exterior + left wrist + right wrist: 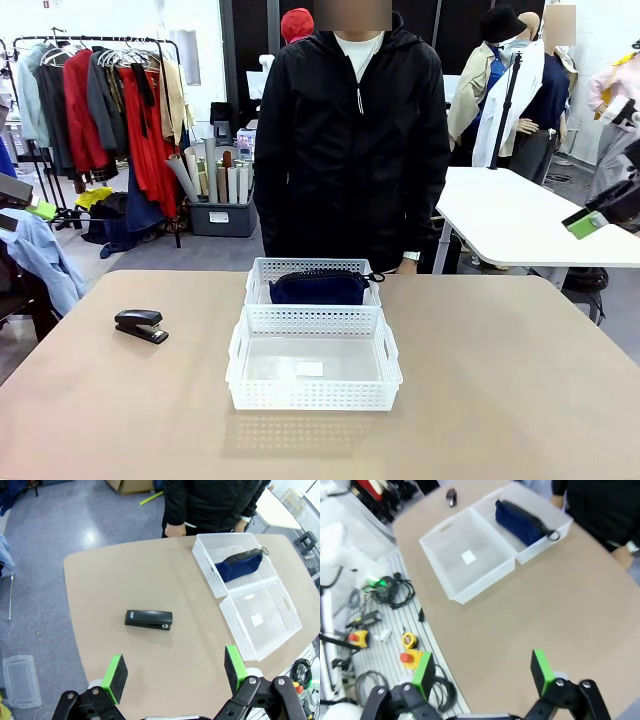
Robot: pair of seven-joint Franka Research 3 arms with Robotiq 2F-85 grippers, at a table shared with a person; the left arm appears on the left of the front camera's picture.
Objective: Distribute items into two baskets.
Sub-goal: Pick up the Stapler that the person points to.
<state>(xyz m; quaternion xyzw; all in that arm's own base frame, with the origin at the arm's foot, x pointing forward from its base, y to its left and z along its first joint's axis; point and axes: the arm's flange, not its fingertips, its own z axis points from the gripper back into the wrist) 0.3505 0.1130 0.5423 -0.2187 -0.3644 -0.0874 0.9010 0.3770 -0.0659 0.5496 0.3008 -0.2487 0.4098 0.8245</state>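
Note:
Two white perforated baskets stand end to end at the table's middle. The far basket (258, 275) holds the navy pouch (318, 288). The near basket (240, 345), bare inside except for a small white label, touches it. The black stapler (141, 325) lies on the table to the left. My left gripper (175, 675) hangs open high above the table, with the stapler (148, 619) below and ahead of it and the pouch (241, 565) farther off. My right gripper (482, 672) is open too, high over the table's right side, apart from the pouch (522, 522) and the stapler (451, 496).
A person in a black jacket (350, 140) stands at the far edge behind the baskets, hands down. Cables and small tools (385, 625) lie on a grey strip beside the table's near edge. A white table (520, 215) stands back right.

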